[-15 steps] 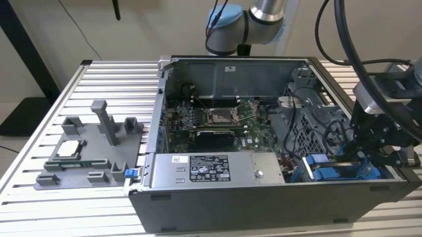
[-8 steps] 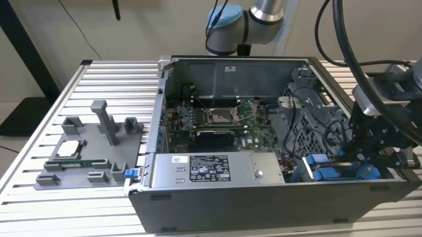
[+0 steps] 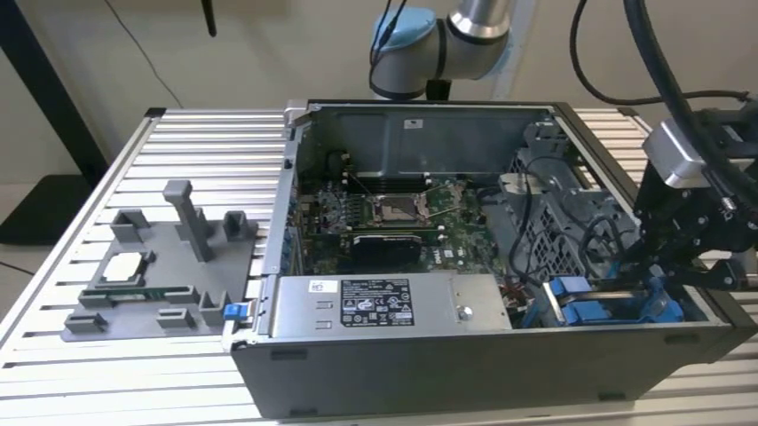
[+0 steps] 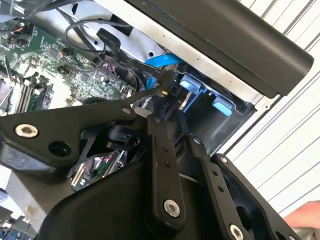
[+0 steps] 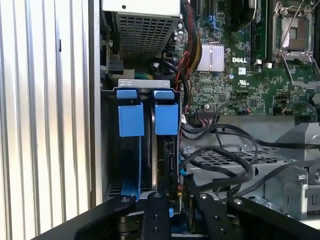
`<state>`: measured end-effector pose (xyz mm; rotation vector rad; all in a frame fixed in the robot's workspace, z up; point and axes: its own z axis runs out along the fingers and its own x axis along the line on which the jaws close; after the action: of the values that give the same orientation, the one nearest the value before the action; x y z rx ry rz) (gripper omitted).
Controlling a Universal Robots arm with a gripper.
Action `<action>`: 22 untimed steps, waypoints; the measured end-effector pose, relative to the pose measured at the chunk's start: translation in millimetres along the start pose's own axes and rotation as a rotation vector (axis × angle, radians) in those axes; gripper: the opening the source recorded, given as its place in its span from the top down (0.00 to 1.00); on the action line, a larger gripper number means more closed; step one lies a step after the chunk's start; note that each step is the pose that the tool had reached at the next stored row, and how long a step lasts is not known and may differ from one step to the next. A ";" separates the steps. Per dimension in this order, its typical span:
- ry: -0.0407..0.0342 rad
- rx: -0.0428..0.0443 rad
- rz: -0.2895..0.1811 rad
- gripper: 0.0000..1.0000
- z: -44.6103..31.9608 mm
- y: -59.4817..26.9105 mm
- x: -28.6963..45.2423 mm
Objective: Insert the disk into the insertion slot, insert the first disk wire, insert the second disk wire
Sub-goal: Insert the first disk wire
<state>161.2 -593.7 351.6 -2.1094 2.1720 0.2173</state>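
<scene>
The disk stands in its blue caddy inside the insertion slot, the grey drive cage at the case's front corner on the exterior view's right. A second blue caddy sits beside it. My gripper hangs just over the disk's connector edge. Its black fingers are open around a small black wire plug, whose tip is at the disk's port. A blue flat wire runs beside the plug. In the exterior view the gripper dips into the case by the cage.
A grey power-supply box lies next to the cage, and the motherboard is behind it. Loose black cables drape over a perforated metal panel. A grey fixture with parts stands on the slatted table at the exterior view's left.
</scene>
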 end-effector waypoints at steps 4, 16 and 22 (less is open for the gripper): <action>-0.0001 0.0000 0.000 0.00 -10.6 0.4 -1.9; -0.0002 0.0001 0.001 0.00 -16.4 0.7 -3.4; -0.0003 0.0001 0.001 0.00 -17.5 0.7 -6.3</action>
<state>161.1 -590.6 369.9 -2.1085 2.1724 0.2176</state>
